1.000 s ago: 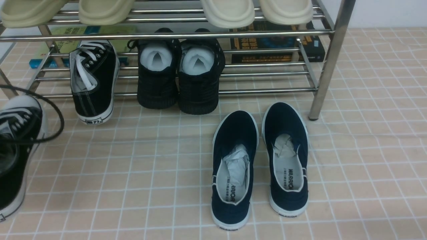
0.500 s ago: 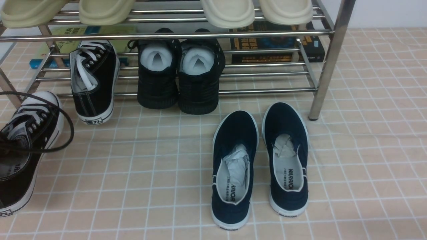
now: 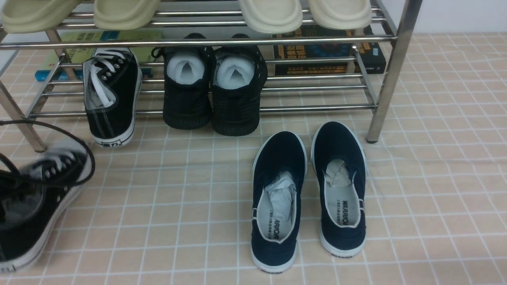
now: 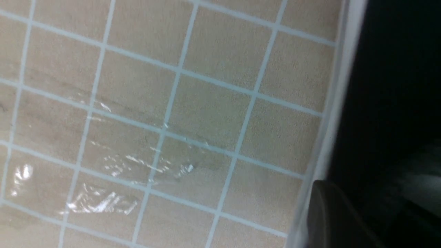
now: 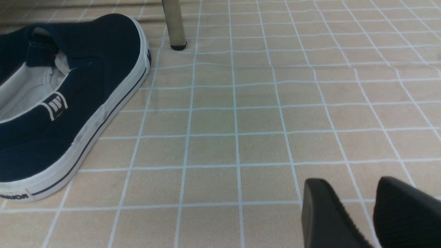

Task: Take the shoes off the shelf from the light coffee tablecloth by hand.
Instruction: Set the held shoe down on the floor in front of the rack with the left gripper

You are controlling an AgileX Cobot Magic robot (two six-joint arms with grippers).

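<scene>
- One canvas sneaker (image 3: 33, 206) off shelf (image 3: 390, 71), far left over tablecloth (image 3: 178, 206), blurred, cable (image 3: 92, 158) looped across.
- Other sneaker (image 3: 111, 95) on lower tier, heel out.
- L gripper (image 4: 329, 220): grey sliver only, open/closed can't tell.
- R gripper (image 5: 351, 187): fingers slightly apart, empty, near navy slip-on (image 5: 69, 103).

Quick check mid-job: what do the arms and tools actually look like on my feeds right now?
The right tool has two matte black fingers with rounded tips and a finely ribbed surface; no markings are visible. On the left, only a thin black cable loop is clear. No arm links show.
</scene>
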